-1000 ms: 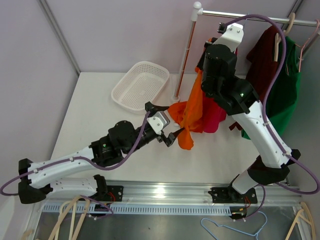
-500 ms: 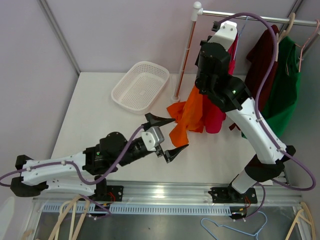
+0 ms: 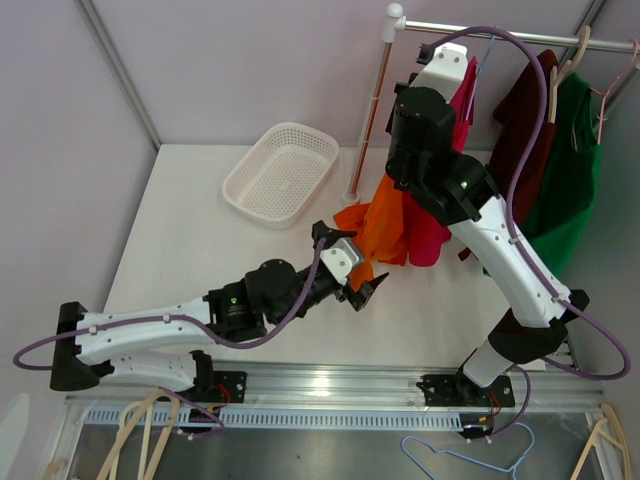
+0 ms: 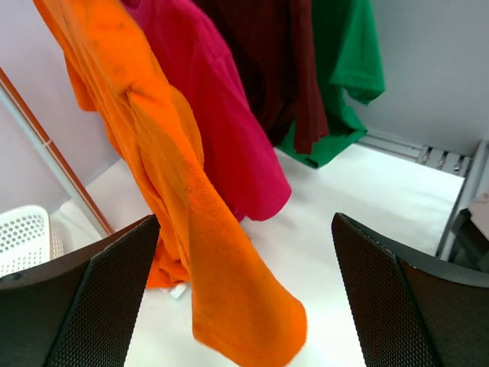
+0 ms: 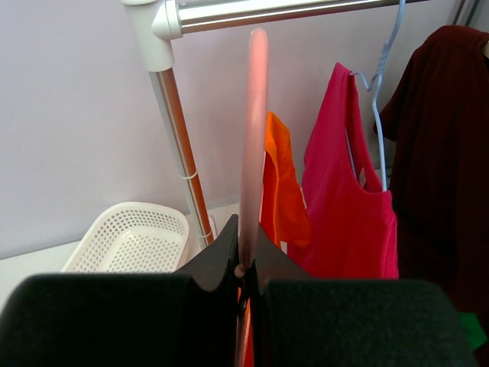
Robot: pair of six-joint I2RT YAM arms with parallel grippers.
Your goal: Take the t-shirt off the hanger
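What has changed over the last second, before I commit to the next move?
The left gripper, which had backed off toward its base, came forward again; its open jaws now flank the lower end of the orange t-shirt. The right gripper kept the pink hanger at about the same height, jaws shut on it throughout. The white basket has not moved.

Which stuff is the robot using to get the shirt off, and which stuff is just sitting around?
For the job:
orange t-shirt
pink hanger
left gripper, open
right gripper, pinching the hanger

Just sitting around:
white basket
pink t-shirt
maroon t-shirt
green t-shirt
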